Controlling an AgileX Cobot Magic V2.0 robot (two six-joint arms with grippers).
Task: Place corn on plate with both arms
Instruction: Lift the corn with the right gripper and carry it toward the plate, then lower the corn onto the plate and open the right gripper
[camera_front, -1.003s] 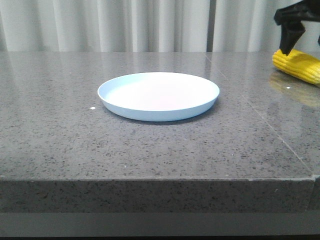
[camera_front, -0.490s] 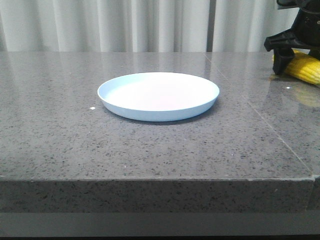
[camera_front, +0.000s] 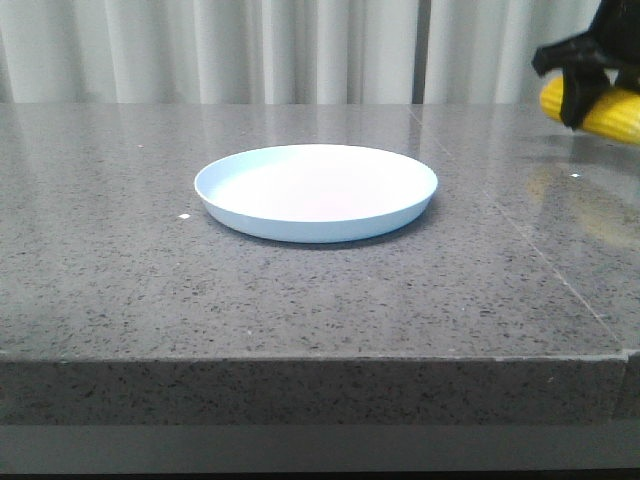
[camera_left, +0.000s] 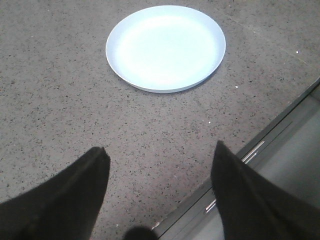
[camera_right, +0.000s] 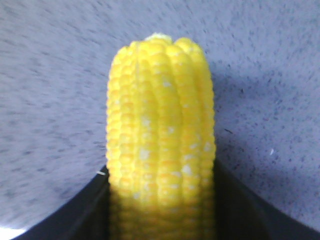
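Light: bright, even, soft sheen on the stone table (camera_front: 300, 300) | Shadows: thin one under the plate (camera_front: 316, 191) | Focus: front view sharp — right wrist view blurred around the corn (camera_right: 161, 140) | Left fingers (camera_left: 65, 195) dark, soft-edged

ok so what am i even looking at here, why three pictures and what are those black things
These are three cameras on one two-armed robot, all at the same moment. The front view looks forward over a grey speckled table with a pale blue plate on it, nothing in it. The other two views come from cameras on the wrists, so the black shapes are the gripper fingers. The left gripper is open, hanging above the table near its edge, with the plate ahead of it. The right gripper is shut on a yellow corn cob, seen close up from its wrist and at the far right of the front view, lifted off the table.
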